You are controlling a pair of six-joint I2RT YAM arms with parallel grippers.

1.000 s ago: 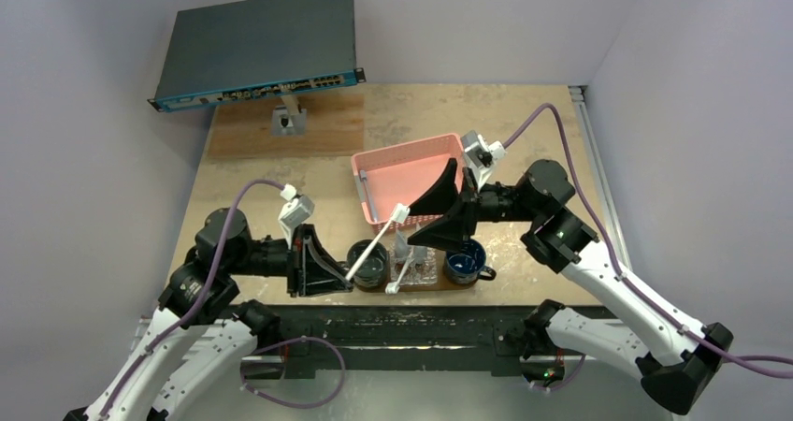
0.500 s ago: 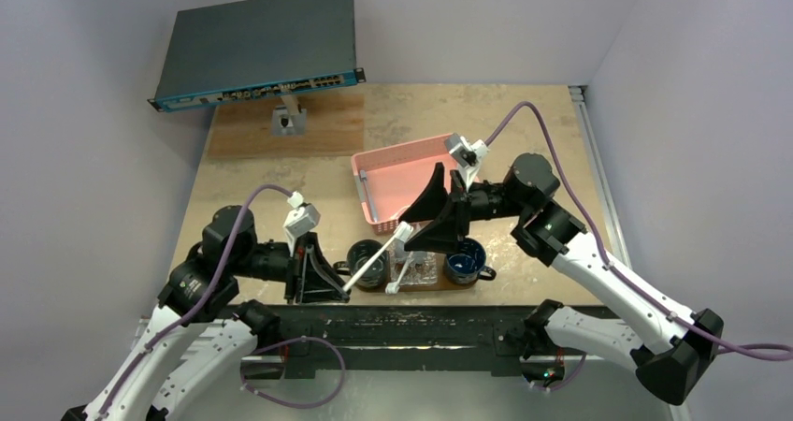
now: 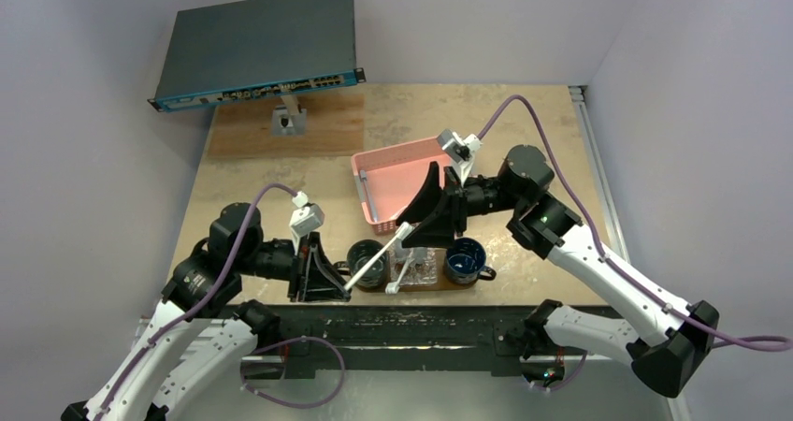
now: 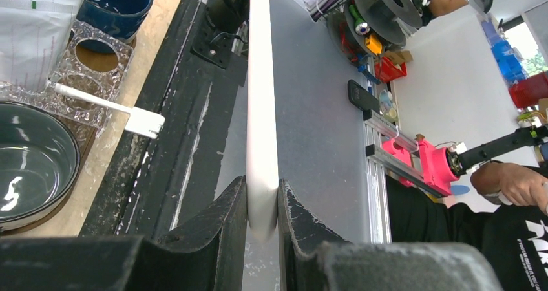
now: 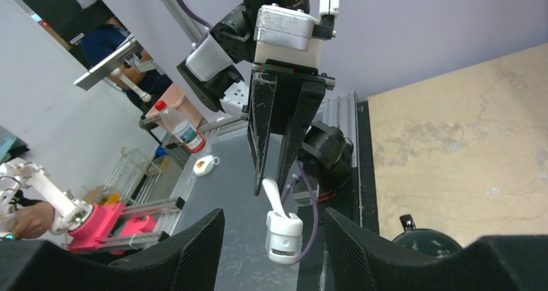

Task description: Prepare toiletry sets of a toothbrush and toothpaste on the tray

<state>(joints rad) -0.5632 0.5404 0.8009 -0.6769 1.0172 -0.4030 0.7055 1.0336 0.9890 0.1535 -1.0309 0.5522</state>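
Note:
My left gripper (image 3: 338, 284) is shut on the handle end of a slim white toothbrush (image 3: 376, 254), which slants up to the right over the grey mug. In the left wrist view (image 4: 262, 204) the fingers pinch the handle (image 4: 261, 110). My right gripper (image 3: 409, 233) is open, and the capped brush head (image 5: 283, 237) hangs between its fingers without touching them. A second toothbrush (image 4: 103, 103) lies across a clear holder (image 4: 87, 61) on the dark brown tray (image 3: 455, 287). A pale silver-grey tube (image 4: 32, 45) stands by the holder. The other tube is visible beside it.
A grey mug (image 3: 367, 264) and a dark blue mug (image 3: 465, 260) stand on the tray's two ends. A pink lattice basket (image 3: 393, 180) sits just behind the right gripper. A grey network switch (image 3: 257, 47) is at the back left. The table's black front edge (image 4: 194, 110) lies under the left gripper.
The right gripper has barely moved, and its open jaws flank the toothbrush head. The left gripper has shifted slightly down, and the toothbrush now lies at a lower slant.

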